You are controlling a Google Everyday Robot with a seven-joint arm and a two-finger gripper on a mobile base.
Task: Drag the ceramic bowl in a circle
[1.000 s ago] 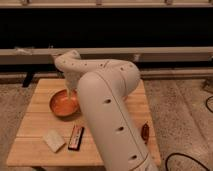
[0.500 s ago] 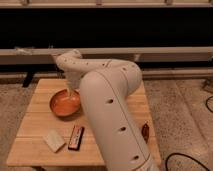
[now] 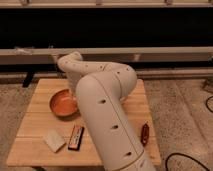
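Lab: terrazzo floor (image 3: 180, 105), floor cables (image 3: 192, 161)

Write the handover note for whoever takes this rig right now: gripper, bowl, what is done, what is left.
Gripper: not in view; it is hidden behind the white arm, which reaches down toward the right side of the ceramic bowl. Whether it holds the bowl cannot be told.
Bowl: upright on the left half of the wooden table, toward the back.
Other items: a pale block and a dark bar in front of the bowl, and a small reddish-brown object at the right edge.
Done: the arm is at the bowl.
Left: how much of the circle is dragged cannot be judged; check contact, then continue the drag, keeping away from the block and bar.
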